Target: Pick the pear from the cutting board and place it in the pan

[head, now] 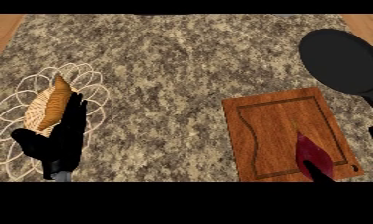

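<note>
A dark red pear (313, 155) sits at the near right part of the wooden cutting board (273, 119), its narrow end pointing away from me. Only a small black piece of my right hand (319, 172) shows, touching the pear's near end at the picture's lower edge; the rest of the hand is hidden. The black pan (339, 60) lies at the far right, just beyond the board's far right corner. My left hand (62, 141) rests open at the lower left, fingers up.
A white wire basket (87, 77) holding an orange-brown bread piece (51, 104) lies under and behind the left hand. Speckled granite counter (175, 70) stretches between the basket and the board. Wooden edges show at both far corners.
</note>
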### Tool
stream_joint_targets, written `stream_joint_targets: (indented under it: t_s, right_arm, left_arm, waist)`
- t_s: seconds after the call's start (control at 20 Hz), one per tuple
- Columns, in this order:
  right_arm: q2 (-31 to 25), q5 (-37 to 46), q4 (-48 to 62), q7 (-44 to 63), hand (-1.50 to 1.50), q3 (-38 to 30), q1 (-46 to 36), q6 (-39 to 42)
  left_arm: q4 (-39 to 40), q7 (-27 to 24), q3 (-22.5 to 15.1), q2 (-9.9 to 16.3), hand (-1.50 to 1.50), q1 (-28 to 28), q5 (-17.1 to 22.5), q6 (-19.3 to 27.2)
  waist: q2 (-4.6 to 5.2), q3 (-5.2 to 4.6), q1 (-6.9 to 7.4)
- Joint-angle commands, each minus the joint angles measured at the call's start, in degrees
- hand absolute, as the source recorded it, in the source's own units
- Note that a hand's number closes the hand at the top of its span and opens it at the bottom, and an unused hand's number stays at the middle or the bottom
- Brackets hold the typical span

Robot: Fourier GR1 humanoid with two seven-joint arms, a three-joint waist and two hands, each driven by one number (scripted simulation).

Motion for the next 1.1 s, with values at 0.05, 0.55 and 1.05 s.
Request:
stream_joint_targets:
  t_s: [0.05,0.55,1.05]
  right_arm:
    - [-2.6,10.98,-7.01,19.05,-1.5,-2.75,-0.9,7.12]
    - [-13.9,2.06,-4.45,43.94,-1.5,-1.57,-11.17,40.66]
    - [-15.82,-8.43,6.03,52.16,-1.5,-0.55,-27.71,56.33]
  left_arm:
    - [3.41,2.55,-2.97,-2.27,0.0,0.69,-0.22,-0.36]
    - [4.3,1.98,-5.31,-3.92,0.0,-1.15,-1.92,-0.74]
    - [2.44,5.4,-3.54,-2.62,0.0,-1.83,-1.88,0.08]
  waist:
    - [0.91,-0.44,1.92]
    - [1.61,-0.44,4.85]
    - [0.81,-0.1,3.92]
